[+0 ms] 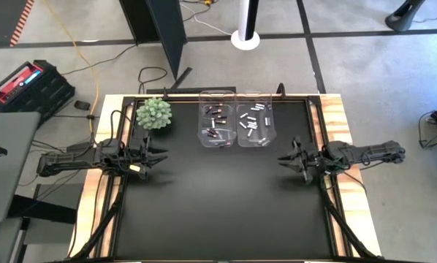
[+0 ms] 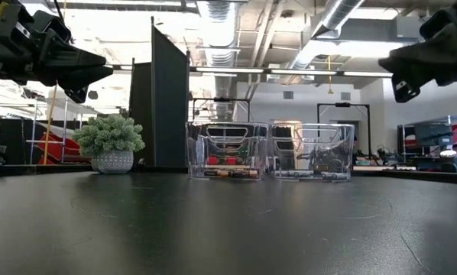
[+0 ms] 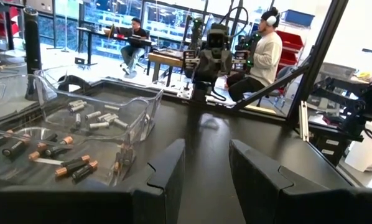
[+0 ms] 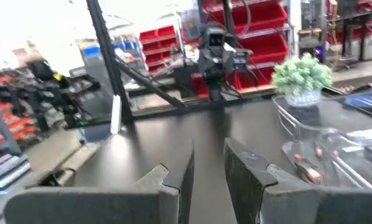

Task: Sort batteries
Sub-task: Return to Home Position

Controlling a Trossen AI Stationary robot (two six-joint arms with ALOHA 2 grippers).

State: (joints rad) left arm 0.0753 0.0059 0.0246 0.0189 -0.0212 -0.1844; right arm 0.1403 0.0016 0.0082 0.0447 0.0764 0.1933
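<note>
Black matte table top [image 1: 226, 212] with pale wooden side rails: the work surface, with nothing lying on its near half.

My left claw [image 1: 162, 157] is at the left side of the table, just near of the plant and raised above the surface. Its two dark fingers [image 3: 167, 174] stand a narrow gap apart, with nothing between them.

My right claw [image 1: 283, 158] is at the right side, level with the left one across the table and likewise raised. Its fingers [image 4: 248, 168] are also parted by a narrow gap and hold nothing.

Two clear plastic rectangular bins stand side by side, touching, at the far middle of the table: the left clear bin [image 1: 204, 135] and the right clear bin [image 1: 268, 135].

A small round green plant in a pale speckled pot [image 1: 153, 113] stands to the left of the bins, apart from them.

The dark cylindrical batteries with copper-red ends [image 1: 217, 123] lie scattered on the floor of the left bin. The white and silver cylindrical batteries [image 1: 253, 121] lie in the right bin.
</note>
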